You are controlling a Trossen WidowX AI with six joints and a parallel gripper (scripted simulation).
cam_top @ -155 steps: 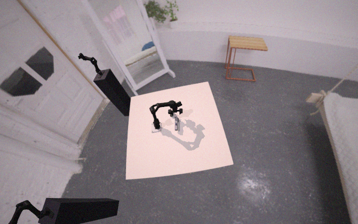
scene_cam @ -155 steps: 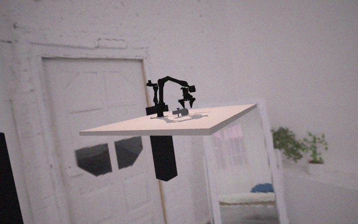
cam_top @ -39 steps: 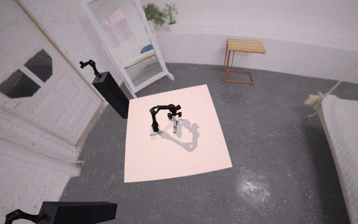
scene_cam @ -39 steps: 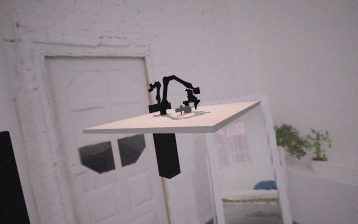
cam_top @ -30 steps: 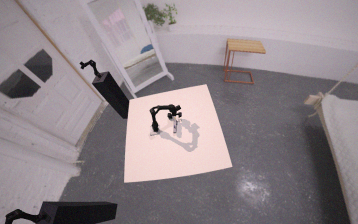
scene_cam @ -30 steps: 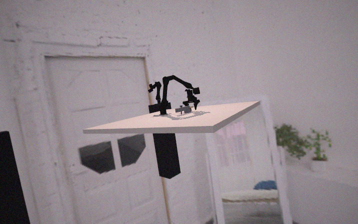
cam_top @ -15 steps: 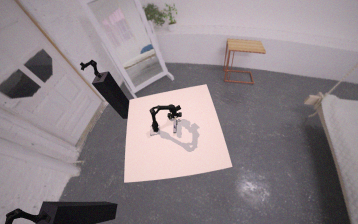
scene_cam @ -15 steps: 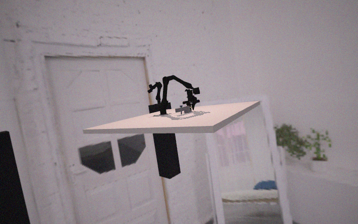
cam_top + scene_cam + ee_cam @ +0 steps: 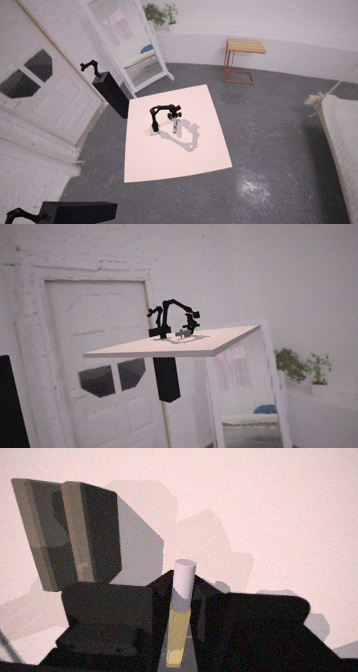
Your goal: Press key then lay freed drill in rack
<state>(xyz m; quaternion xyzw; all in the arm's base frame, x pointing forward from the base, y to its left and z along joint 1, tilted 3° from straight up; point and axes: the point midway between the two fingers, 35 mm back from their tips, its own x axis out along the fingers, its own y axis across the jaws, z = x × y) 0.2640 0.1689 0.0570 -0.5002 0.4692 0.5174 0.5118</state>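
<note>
And the pincer (image 9: 174,118) (image 9: 192,332) (image 9: 180,575) is clamped on the yellow-and-white drill (image 9: 181,598), inward of the tabletop's (image 9: 168,163) (image 9: 158,349) (image 9: 280,508) edge nearest the mirror (image 9: 132,50) (image 9: 245,387); key-pressing looks finished, pulling seems in hand; next, a straight, steady draw!

No text, label, brand, number or sign can be read in any of the three views. The wrist view is grainy, so faint marking on the pale-tipped, yellow-banded rod (image 9: 184,583) might escape notice, though none is legible. Nothing readable stands on the bench (image 9: 168,158) (image 9: 147,350) or on the end effector (image 9: 174,115) (image 9: 191,330) (image 9: 175,620) either.
</note>
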